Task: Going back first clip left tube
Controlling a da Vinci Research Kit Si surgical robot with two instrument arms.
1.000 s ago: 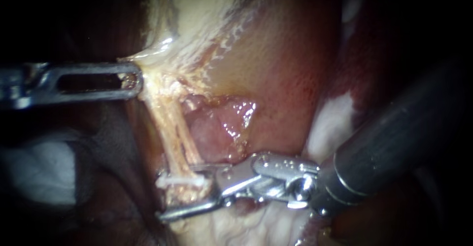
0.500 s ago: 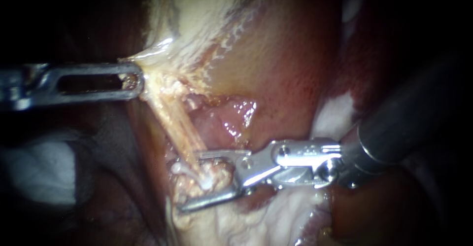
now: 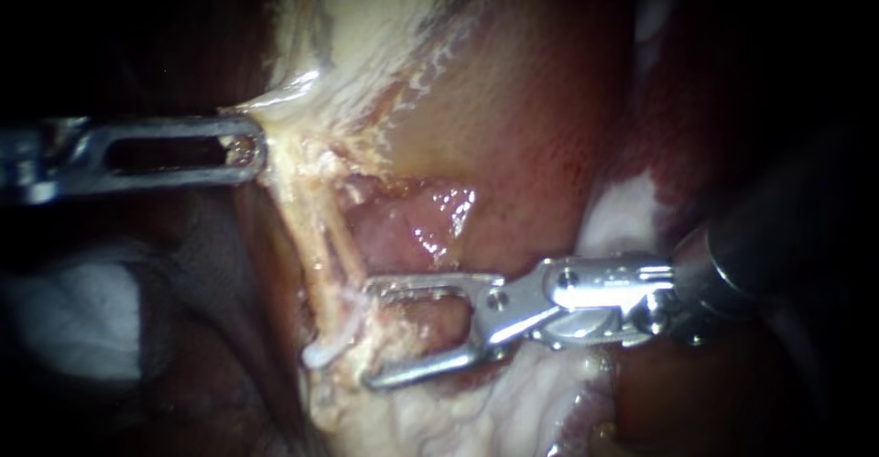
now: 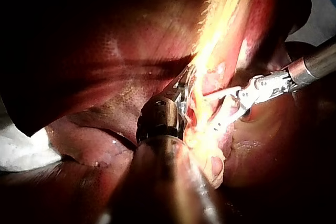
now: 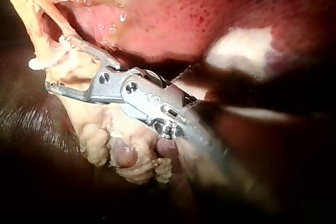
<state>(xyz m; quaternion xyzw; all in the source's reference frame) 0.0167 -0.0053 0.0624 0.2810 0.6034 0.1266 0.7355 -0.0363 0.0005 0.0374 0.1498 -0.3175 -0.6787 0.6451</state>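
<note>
- Crossing the pale yellow, string-like tube (image 3: 316, 228) near its lower end is the small white curved clip (image 3: 331, 345). The clip's long axis runs slantwise over the tube. One end points toward the right instrument's tips, and the other, rounded end juts out past the tube's far side.
- The tube's long axis runs steeply, as a taut strand from its upper end down to the clip.
- The right instrument (image 3: 368, 333), a dark shaft ending in bright silver hinged jaws, lies crosswise to the tube. Its jaws stand apart with a clear gap and grip nothing.
- One jaw tip ends just beside the tube above the clip, and the other ends below it. The clip's near end lies at the mouth of the gap; whether it touches either jaw cannot be told.
- The left instrument (image 3: 249, 150), a flat silver slotted jaw, also lies crosswise at the tube's upper end. Its jaws are clamped on a fold of pale cream tissue (image 3: 275, 109) that tents toward them.
- Lumpy yellowish fat (image 5: 113, 145) hangs from the tube's lower end, under the right instrument.
</note>
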